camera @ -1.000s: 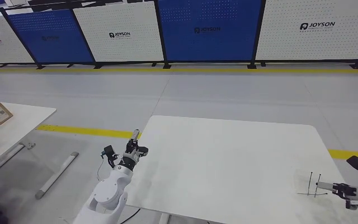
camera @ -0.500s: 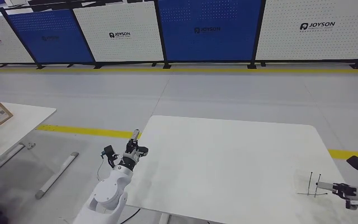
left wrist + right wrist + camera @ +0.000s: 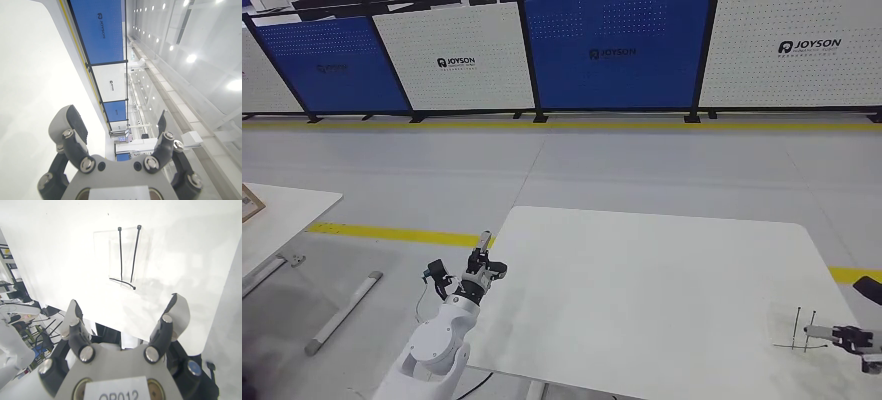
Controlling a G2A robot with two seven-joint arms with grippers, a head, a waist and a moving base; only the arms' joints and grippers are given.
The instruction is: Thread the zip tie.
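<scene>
The clear box-like plastic holder (image 3: 101,256) near the right front corner of the white rectangular table (image 3: 642,290) is hard to make out. Its walls almost vanish against the bright tabletop and only faint edges outline it, so I cannot tell whether it is hollow or solid. From above it reads as little more than a pale patch. Two upright black plastic zip ties (image 3: 121,253) stand in the holder with their square heads at the top and their tails drawing closer together toward the base. How the tails are fixed there cannot be seen. In the top view they are two thin dark strokes (image 3: 799,327). A third black zip tie (image 3: 123,282) lies flat on the table at the foot of the holder, slightly curved, just under the tail ends. Whether it touches them is unclear. The right gripper (image 3: 125,306) sits over the table's near edge, near the holder but apart from it, with its fingers spread wide and nothing between them. In the top view it is partly cut off at the picture's border (image 3: 842,335). The left gripper (image 3: 119,121) is at the table's left edge (image 3: 483,240), well apart from the ties, fingers likewise spread and empty, facing the blue and white perforated partition panels (image 3: 105,37).
</scene>
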